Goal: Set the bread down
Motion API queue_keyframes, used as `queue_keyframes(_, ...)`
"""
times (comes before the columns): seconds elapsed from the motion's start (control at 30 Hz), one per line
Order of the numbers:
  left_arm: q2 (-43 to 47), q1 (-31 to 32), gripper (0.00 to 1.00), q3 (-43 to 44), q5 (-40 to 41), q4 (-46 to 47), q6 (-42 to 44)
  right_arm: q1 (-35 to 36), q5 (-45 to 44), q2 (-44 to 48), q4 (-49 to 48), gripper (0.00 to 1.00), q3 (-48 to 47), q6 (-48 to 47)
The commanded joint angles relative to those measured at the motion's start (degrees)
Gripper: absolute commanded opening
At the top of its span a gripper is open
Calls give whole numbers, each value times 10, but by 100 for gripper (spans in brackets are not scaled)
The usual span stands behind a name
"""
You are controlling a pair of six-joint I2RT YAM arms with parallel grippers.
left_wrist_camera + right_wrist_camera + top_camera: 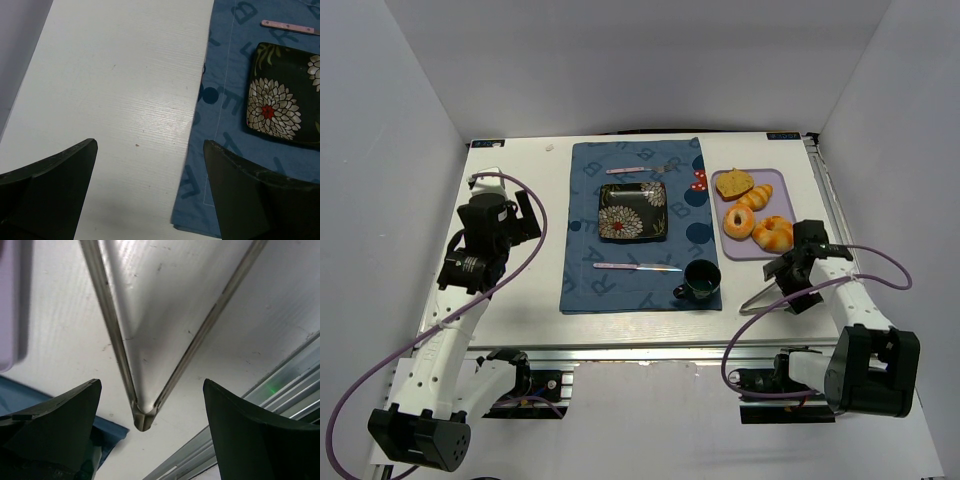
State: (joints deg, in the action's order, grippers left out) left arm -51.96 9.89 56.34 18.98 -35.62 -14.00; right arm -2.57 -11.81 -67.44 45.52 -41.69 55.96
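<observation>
Right wrist: tongs lie beneath the spread right claw.

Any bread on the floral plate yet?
No, in the top view the floral plate is bare, and all the bread sits on the purple tray.

A dark heart-shaped slice, a small twisted roll just beside it, a glazed ring and a golden ridged roll — perhaps a croissant — lie flat, close together, on the lavender tray at the tabletop's right side.
</observation>
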Motion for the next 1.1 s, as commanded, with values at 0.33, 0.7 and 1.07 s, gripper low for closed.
queue_keyframes(0.33, 3, 2, 98, 15, -1, -7, 6, -2, -13, -59, -41, 89, 11, 13)
queue_keyframes(0.7, -10, 2, 98, 18, 8, -8, 13, -2, -38, -112, -68, 89, 17, 41)
queue_keyframes(1.07, -13, 2, 98, 14, 2, -2, 13, -2, -79, -91, -48, 57, 7, 46)
